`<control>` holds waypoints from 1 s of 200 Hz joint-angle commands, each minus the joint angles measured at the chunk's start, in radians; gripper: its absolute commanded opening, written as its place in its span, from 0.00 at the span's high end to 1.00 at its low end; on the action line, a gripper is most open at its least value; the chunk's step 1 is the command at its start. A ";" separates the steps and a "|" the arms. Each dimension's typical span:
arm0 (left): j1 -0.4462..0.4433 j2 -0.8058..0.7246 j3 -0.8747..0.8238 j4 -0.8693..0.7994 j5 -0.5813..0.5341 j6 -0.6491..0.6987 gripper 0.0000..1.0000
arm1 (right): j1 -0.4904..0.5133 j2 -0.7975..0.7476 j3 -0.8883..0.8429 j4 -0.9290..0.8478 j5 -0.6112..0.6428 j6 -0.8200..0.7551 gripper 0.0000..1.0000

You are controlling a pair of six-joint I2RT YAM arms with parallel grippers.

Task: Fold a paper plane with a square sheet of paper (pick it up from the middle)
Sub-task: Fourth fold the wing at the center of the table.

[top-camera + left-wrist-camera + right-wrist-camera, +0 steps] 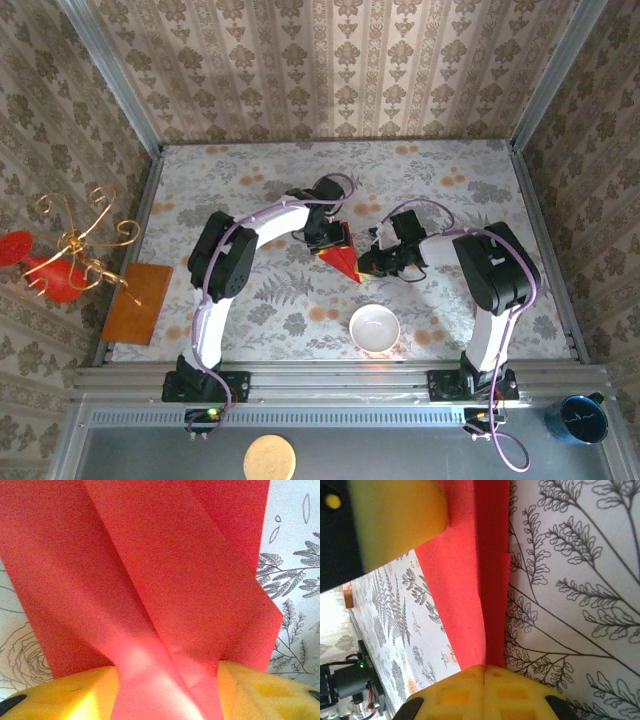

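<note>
Part-folded plane between my two claws, middle of the overhead frame.

The thin, matte, bright red square sheet of paper (342,262) already shows long creases and narrows to a point at its lower right, so I judge the early folds done and the wing folds and final pressing left. My right claw (484,672) is clenched on a folded edge. My left claw (167,680) has the paper running between its parted yellow fingers (75,695); I cannot tell whether they press it. The round white ceramic bowl (352,325) sits near, lower centre. The orange-brown rectangular board (138,302) and the red ornament with gold wire curls (50,270) lie well apart at the left. My claws crowd each other.
</note>
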 commanded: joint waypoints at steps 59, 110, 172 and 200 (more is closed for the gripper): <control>0.064 -0.183 -0.066 0.144 0.060 0.103 0.43 | -0.006 0.063 0.034 -0.076 0.030 0.008 0.95; 0.061 -0.224 -0.251 0.391 0.238 0.061 0.68 | -0.014 0.065 0.035 -0.074 0.025 0.015 0.95; 0.042 -0.147 -0.267 0.502 0.335 0.027 0.83 | -0.015 0.072 0.037 -0.068 0.022 0.019 0.95; 0.041 -0.109 -0.252 0.488 0.334 0.033 0.86 | -0.016 0.070 0.035 -0.067 0.024 0.019 0.95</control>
